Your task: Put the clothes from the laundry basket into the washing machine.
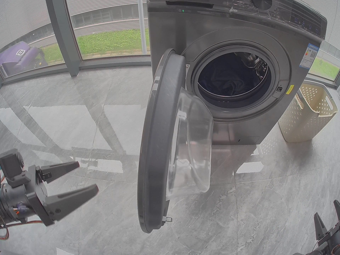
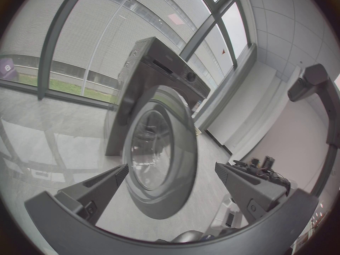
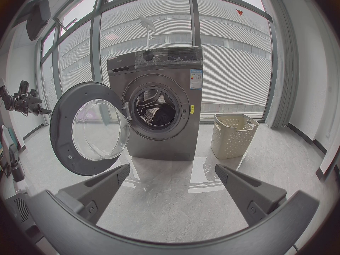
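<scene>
With its round, glass-bowled door swung wide for access, the grey front-loading washing machine holds dark clothes in its drum, the cream perforated plastic laundry basket stands just beside it, and the left gripper and right gripper hang well in front, spread wide and empty, so loading looks done.

Clothes in washer, basket right
</scene>
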